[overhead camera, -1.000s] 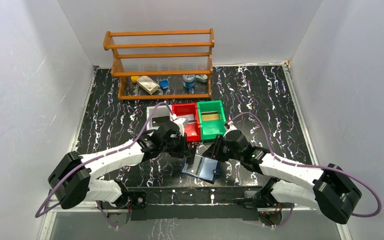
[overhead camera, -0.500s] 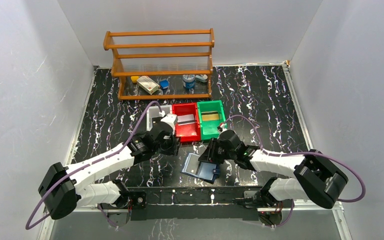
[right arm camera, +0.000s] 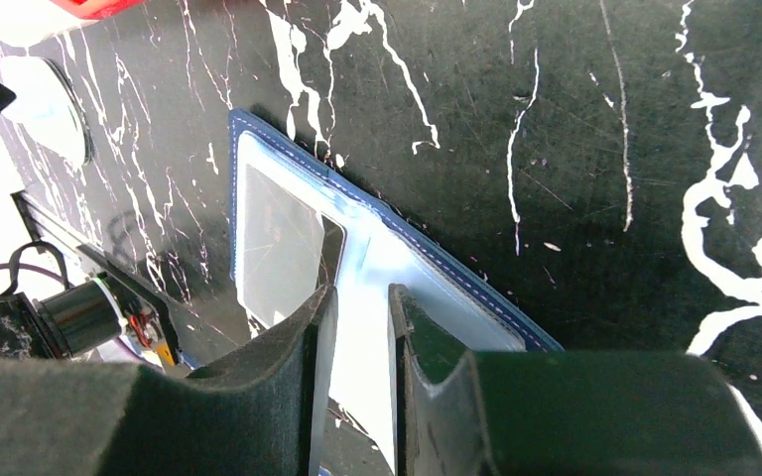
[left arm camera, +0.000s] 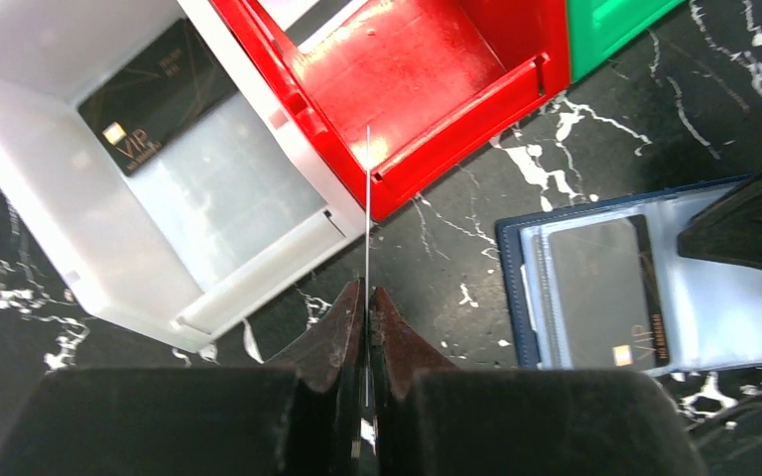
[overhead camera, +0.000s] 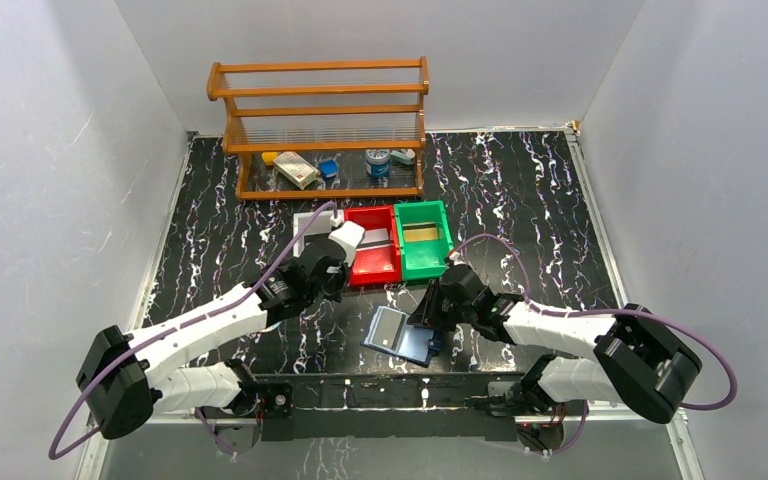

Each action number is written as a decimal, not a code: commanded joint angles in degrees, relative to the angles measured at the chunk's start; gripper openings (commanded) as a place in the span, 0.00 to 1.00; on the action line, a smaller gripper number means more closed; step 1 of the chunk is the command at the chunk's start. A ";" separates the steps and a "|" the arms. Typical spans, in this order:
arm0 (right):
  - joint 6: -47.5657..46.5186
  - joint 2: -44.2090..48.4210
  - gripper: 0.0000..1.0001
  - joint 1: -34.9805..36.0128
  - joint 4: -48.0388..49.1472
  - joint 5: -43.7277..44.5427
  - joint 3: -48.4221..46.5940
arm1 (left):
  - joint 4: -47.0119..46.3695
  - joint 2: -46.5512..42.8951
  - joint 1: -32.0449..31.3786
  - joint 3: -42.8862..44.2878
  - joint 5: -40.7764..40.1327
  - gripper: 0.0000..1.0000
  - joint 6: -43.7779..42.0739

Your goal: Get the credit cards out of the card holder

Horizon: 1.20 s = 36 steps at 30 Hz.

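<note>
The navy card holder (overhead camera: 400, 336) lies open on the black marble table, pale blue inner faces up. It also shows in the left wrist view (left arm camera: 531, 297) and the right wrist view (right arm camera: 278, 228). A dark card (left arm camera: 600, 293) sits in its clear sleeve. My left gripper (overhead camera: 330, 272) (left arm camera: 367, 293) is shut on a thin credit card (left arm camera: 367, 198), seen edge-on, above the wall between the white tray and the red bin. My right gripper (overhead camera: 428, 312) (right arm camera: 355, 297) is down at the holder's right page, jaws a narrow gap apart with the pale page between them.
A white tray (left arm camera: 20, 139) holds a black VIP card (left arm camera: 154, 99). The red bin (overhead camera: 372, 275) and green bin (overhead camera: 425, 268) stand beside it, each with a card inside. A wooden rack (overhead camera: 320, 130) with small items stands at the back.
My left gripper has drawn away from the card holder, up and left toward the trays, with the card in it. My right gripper has stayed at the holder's right side.
</note>
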<state>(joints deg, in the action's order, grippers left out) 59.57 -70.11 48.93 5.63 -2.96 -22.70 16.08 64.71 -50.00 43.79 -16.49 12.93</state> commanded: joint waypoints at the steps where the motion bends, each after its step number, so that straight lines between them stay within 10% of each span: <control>1: -0.89 2.28 0.34 0.29 1.99 0.17 0.00 | -2.37 0.02 0.21 1.92 -3.63 0.00 -13.41; 15: -0.87 7.39 0.36 0.23 3.16 0.66 0.89 | -9.74 2.78 7.43 0.68 1.72 0.00 -59.56; 36: -2.50 2.94 0.36 0.20 2.22 -0.41 -2.64 | -17.13 18.78 16.66 3.84 4.09 0.00 -64.85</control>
<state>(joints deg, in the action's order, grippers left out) 58.37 -66.67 48.93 6.46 -3.18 -22.26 2.66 82.15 -34.15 47.00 -13.02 -51.00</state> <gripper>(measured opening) 0.363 0.010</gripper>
